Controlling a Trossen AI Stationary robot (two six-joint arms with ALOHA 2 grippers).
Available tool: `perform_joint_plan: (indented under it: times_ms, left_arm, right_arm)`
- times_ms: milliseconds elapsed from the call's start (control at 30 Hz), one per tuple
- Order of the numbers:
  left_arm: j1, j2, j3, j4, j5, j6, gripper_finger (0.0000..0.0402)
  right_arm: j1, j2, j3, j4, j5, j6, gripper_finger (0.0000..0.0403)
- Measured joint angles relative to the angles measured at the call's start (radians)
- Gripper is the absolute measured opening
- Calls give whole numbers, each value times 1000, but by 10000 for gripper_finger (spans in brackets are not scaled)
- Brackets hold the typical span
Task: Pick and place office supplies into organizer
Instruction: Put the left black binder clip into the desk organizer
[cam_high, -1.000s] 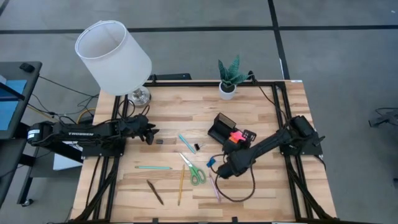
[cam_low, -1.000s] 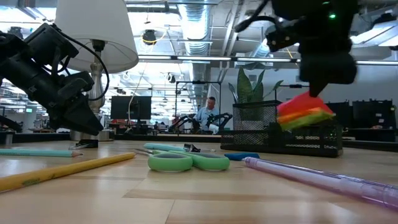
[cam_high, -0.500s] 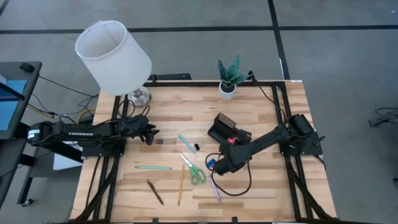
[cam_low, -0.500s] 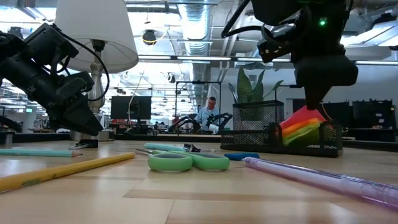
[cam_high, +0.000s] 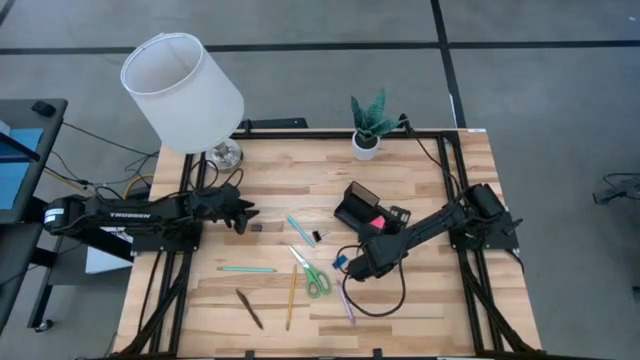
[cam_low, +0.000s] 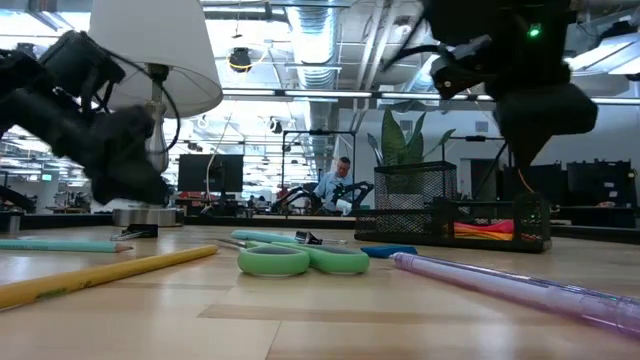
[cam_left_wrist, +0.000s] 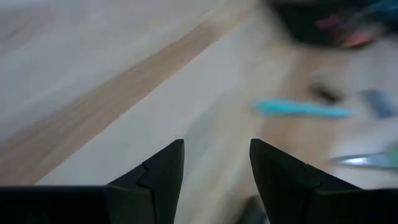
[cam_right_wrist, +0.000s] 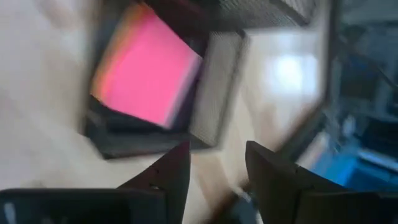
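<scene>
The pink sticky-note pad (cam_high: 377, 222) lies flat in the low front tray of the black mesh organizer (cam_high: 352, 203); in the right wrist view the pad (cam_right_wrist: 146, 81) fills that tray. My right gripper (cam_right_wrist: 214, 168) hangs open just above it and touches nothing; it also shows in the low view (cam_low: 524, 150). On the table lie green-handled scissors (cam_high: 314, 276), teal pens (cam_high: 247, 268) (cam_high: 299, 228), a yellow pencil (cam_high: 291, 297), a brown pen (cam_high: 249, 308), a purple pen (cam_high: 346, 300), a blue eraser (cam_high: 340, 262) and a black clip (cam_high: 318, 236). My left gripper (cam_high: 243, 215) is open at the table's left, above bare wood (cam_left_wrist: 214, 162).
A white-shaded lamp (cam_high: 185, 90) stands at the far left corner and a white pot with a green plant (cam_high: 367, 140) at the far edge. A black cable loop (cam_high: 385, 300) hangs from my right arm.
My right gripper has opened and let go of the sticky-note pad, which has dropped from a tilted hold above the organizer to lie flat in its front tray. The gripper stays just above it. My left gripper has tipped a little in place.
</scene>
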Motion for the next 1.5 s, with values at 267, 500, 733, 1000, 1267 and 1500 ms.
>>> perform_joint_plan:
  times_ms: [267,500,733,1000,1267,1500]
  left_arm:
    - [-44,4,77,131,106,61,176]
    - [-189,113,183,132,1,73,176]
    - [-355,386,313,107,-285,55,176]
    - [-411,550,524,-439,-351,-229,176]
    - [-417,591,693,-833,-381,-575,176]
    - [-428,591,693,-883,-356,-685,176]
  right_arm:
    - [30,-81,33,14,49,-16,119]
    - [126,-279,39,35,318,136,113]
    - [220,-395,20,231,578,158,113]
    - [220,-345,12,300,575,60,113]
    - [196,-240,12,301,572,16,113]
    - [195,-193,12,311,522,66,113]
